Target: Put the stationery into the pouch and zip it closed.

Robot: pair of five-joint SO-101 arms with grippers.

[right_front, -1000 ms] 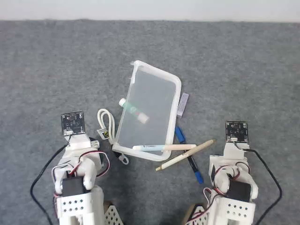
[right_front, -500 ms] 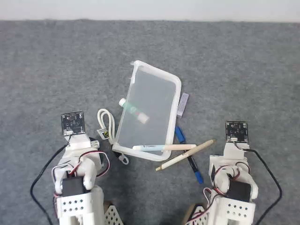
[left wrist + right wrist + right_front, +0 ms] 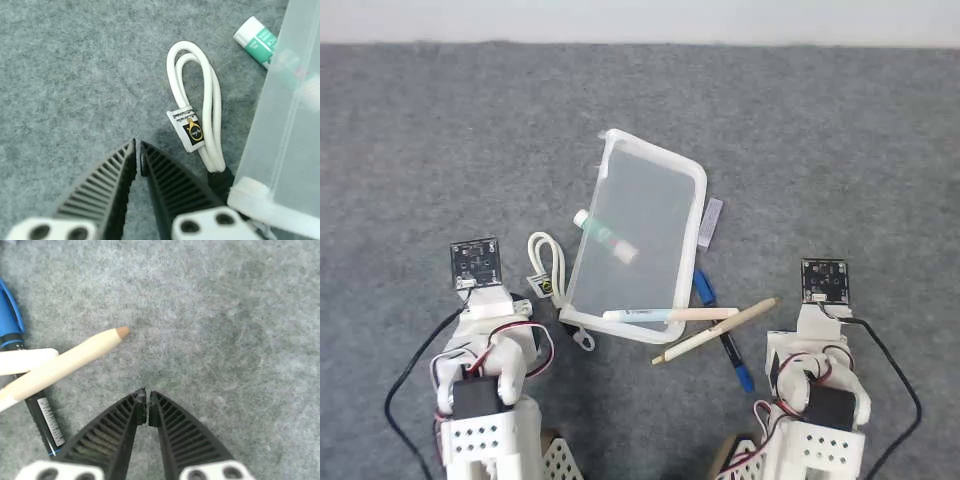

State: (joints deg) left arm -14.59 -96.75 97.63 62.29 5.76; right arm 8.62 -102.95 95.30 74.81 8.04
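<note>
Nil moved; L hand (image 3: 138,145), R hand (image 3: 148,392) closed.

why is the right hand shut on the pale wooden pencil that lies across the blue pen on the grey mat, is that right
No: the right hand is shut on nothing. The pale wooden pencil does lie across the blue pen on the grey mat, but its tip is apart from the hand, as the right wrist view shows.
</note>
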